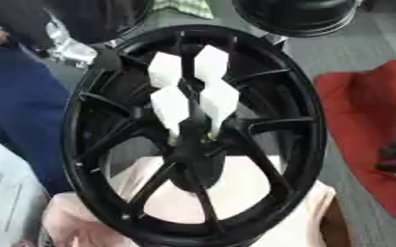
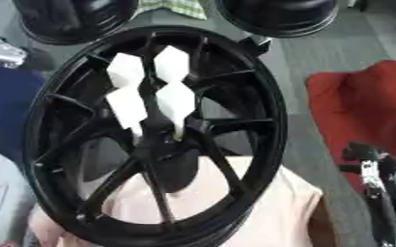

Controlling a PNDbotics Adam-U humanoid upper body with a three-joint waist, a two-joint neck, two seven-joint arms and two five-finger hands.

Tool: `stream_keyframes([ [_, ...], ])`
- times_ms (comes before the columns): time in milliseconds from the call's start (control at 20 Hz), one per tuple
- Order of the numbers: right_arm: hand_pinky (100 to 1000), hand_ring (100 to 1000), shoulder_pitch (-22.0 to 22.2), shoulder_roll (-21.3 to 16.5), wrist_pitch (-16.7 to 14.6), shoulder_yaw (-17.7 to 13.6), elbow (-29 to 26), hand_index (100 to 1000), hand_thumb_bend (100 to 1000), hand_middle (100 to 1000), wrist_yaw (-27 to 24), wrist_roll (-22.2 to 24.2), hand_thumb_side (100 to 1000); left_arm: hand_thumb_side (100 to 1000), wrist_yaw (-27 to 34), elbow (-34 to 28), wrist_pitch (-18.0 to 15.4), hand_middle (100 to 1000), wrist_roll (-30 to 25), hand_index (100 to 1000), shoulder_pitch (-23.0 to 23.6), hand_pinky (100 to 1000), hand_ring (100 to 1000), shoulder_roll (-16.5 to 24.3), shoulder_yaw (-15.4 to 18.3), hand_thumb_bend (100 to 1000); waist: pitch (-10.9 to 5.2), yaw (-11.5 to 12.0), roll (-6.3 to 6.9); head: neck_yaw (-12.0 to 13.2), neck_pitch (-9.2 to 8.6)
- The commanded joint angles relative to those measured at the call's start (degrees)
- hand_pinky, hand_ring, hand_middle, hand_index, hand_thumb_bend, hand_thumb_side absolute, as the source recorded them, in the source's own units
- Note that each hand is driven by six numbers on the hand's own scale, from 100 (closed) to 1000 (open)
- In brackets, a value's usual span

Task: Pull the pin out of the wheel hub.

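A black spoked wheel (image 1: 91, 144) lies tilted on a pale pink cloth (image 1: 261, 212), with its hub (image 1: 193, 154) at the centre. My left hand (image 1: 189, 87) is at the upper left, by the wheel's rim. Four white blocks stand close together right at the hub's middle. A small yellowish bit (image 1: 211, 137) shows below the blocks. My right hand (image 2: 374, 176), black and silver, rests idle at the lower right, off the wheel, with its fingers straight.
Two more black wheels (image 2: 273, 17) (image 2: 70, 21) lie at the far edge. A red cloth (image 2: 362, 106) covers the floor on the right. A dark blue shape (image 1: 15, 116) and a white sheet (image 1: 3, 198) sit on the left.
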Motion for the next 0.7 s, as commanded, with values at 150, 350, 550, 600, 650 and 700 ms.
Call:
stream_keyframes([
  [150,625,750,-0.88,-0.55,0.67,0.17,-1.09,717,100,536,-0.1,0.31,805,466,-0.98,3.45,-1.4,745,-0.04,840,-2.06,775,749,-1.47,0.08,460,-0.42,-0.48,0.26,0.77,-1.15],
  [350,625,750,-1.38,-0.69,0.73,0.21,-1.09,717,100,536,-0.29,0.5,807,459,-1.57,5.6,-1.88,742,-0.04,834,-2.62,773,748,-2.86,0.05,460,0.02,-1.17,0.56,1.55,-1.5],
  [550,624,750,-2.0,-0.74,1.28,0.12,-1.09,716,100,536,-0.4,0.49,811,455,-1.6,7.4,-2.72,740,-0.04,829,-2.69,775,750,-3.5,-0.83,453,0.42,-1.53,1.03,1.8,-1.61],
  [600,624,750,-2.21,-0.78,1.46,0.1,-1.09,716,100,536,-0.46,0.47,811,452,-1.8,7.84,-2.95,741,-0.04,829,-2.7,775,750,-3.61,-0.94,451,0.51,-1.56,1.16,1.85,-1.63],
  [650,624,750,-2.43,-0.83,1.6,0.08,-1.09,716,100,535,-0.55,0.46,812,445,-2.08,8.29,-3.17,742,-0.04,829,-2.68,777,753,-3.7,-0.97,451,0.62,-1.6,1.27,1.91,-1.71],
  [700,624,750,-2.63,-0.86,1.71,0.07,-1.09,716,100,535,-0.63,0.47,812,443,-2.54,8.75,-3.39,742,-0.04,828,-2.64,777,752,-3.79,-0.93,450,0.72,-1.65,1.35,2.0,-1.82],
])
